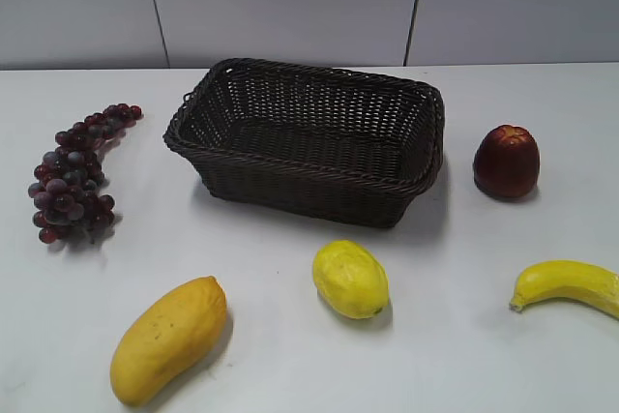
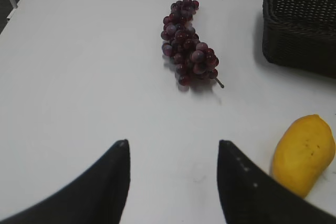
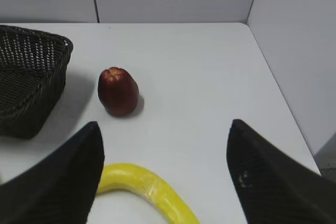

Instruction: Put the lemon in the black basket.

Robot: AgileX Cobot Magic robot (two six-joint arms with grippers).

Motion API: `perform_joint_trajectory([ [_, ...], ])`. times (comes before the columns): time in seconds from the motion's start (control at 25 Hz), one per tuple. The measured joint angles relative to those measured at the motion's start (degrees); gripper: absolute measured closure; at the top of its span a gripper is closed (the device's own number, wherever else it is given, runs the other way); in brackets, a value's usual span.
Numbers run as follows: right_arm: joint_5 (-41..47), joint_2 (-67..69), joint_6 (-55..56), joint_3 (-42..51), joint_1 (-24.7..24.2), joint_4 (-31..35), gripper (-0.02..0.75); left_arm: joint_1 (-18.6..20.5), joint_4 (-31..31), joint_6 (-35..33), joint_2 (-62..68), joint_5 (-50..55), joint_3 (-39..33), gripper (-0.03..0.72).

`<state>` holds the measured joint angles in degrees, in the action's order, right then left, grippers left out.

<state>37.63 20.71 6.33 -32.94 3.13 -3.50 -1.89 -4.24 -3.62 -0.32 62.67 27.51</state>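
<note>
The lemon (image 1: 350, 279) is a small bright yellow oval on the white table, just in front of the black basket (image 1: 218, 94), a large dark woven wicker basket that looks empty. The basket also shows in the left wrist view (image 2: 299, 30) and the right wrist view (image 3: 26, 87). No gripper shows in the exterior view. My left gripper (image 2: 173, 142) is open and empty above bare table. My right gripper (image 3: 164, 124) is open and empty above the banana. The lemon is out of both wrist views.
A bunch of dark red grapes (image 1: 77, 176) lies left of the basket. A mango (image 1: 166, 338) lies at the front left. A red apple (image 1: 506, 161) stands right of the basket. A banana (image 1: 571, 284) lies at the front right. The table's right edge (image 3: 286, 103) is near.
</note>
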Motion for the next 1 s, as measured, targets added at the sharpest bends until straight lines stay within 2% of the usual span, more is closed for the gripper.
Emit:
perform_joint_trajectory([
  [0.16, -4.3, 11.5, -4.0, -0.8, 0.0, 3.5, 0.081, 0.0, 0.0, 0.0, 0.0, 0.0, 0.0, 0.281],
  [0.32, -4.6, 21.8, -12.5, -3.8, 0.1, 12.8, 0.073, 0.0, 0.0, 0.0, 0.0, 0.0, 0.0, 0.303],
  [0.44, -3.9, 27.7, -17.2, -7.1, 2.0, 17.7, 0.073, 0.0, 0.0, 0.0, 0.0, 0.0, 0.0, 0.322],
  [0.56, -2.2, 32.9, -18.5, -10.4, 6.6, 18.7, 0.072, 0.0, 0.0, 0.0, 0.0, 0.0, 0.0, 0.338],
  [0.76, -1.2, 41.1, -16.4, -13.8, 17.9, 17.8, 0.072, 0.0, 0.0, 0.0, 0.0, 0.0, 0.0, 0.351],
  [1.0, 1.5, 50.6, -4.1, -18.6, 30.9, 8.2, 0.072, 0.0, 0.0, 0.0, 0.0, 0.0, 0.0, 0.351],
])
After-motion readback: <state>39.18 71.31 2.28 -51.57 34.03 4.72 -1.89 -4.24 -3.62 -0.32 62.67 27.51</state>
